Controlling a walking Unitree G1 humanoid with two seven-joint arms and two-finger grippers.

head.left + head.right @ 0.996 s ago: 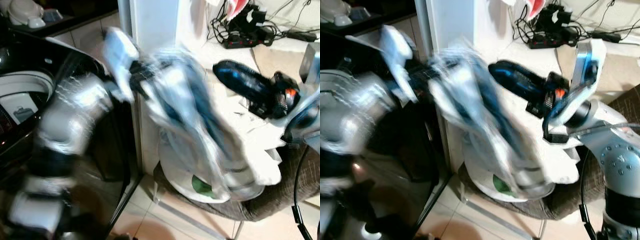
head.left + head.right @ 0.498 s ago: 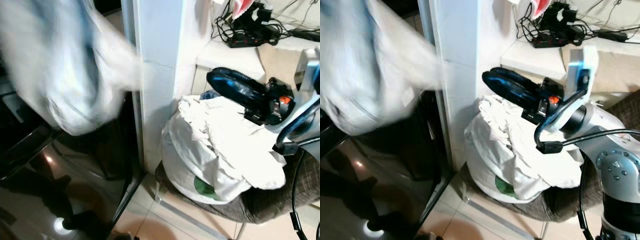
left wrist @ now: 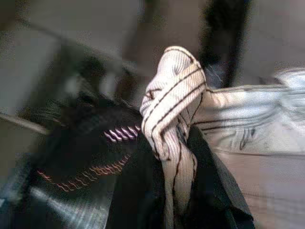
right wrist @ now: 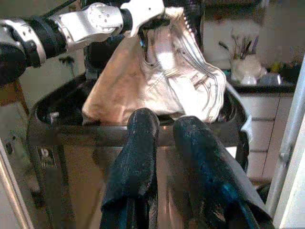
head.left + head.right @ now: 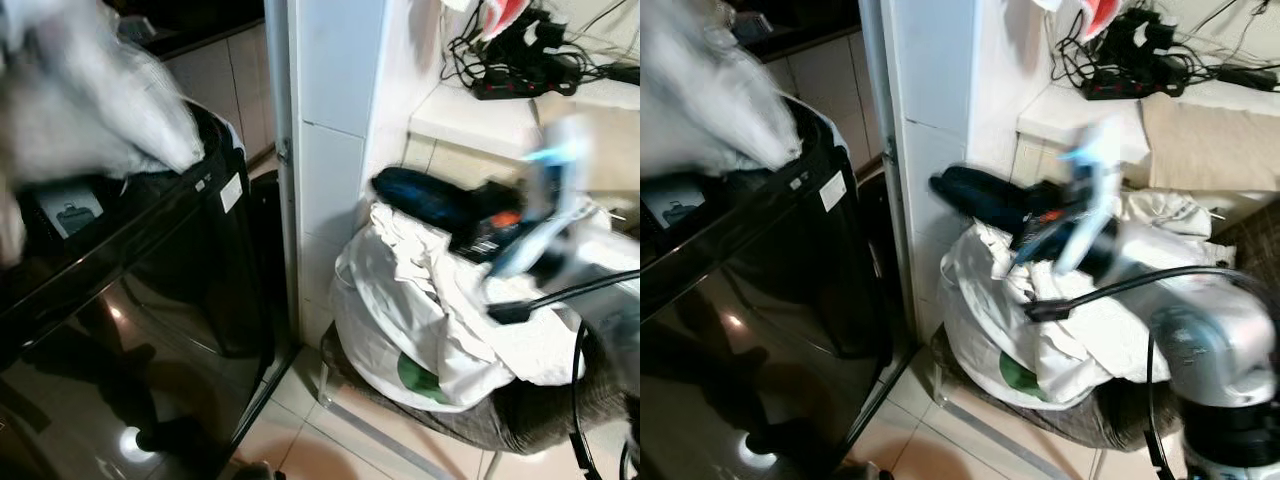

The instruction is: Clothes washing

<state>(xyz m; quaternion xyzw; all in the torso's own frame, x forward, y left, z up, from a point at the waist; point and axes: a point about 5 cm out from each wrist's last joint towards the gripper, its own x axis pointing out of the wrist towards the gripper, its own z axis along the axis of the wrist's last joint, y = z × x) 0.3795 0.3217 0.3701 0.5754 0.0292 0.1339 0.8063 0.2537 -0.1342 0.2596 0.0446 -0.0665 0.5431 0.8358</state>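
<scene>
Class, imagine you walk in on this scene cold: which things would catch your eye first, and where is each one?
First, the pale garment hanging from the left gripper over the open top of the black washing machine on the robot's left. Next, the white bag of laundry heaped on a chair beside the white pillar, with the right gripper hovering just above it, holding nothing. Behind, a tangle of black cables sits on a ledge.

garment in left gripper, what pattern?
Plain white with dark stitching along the seams: the garment, clearest in the left wrist view, clamped by the left gripper.
</scene>
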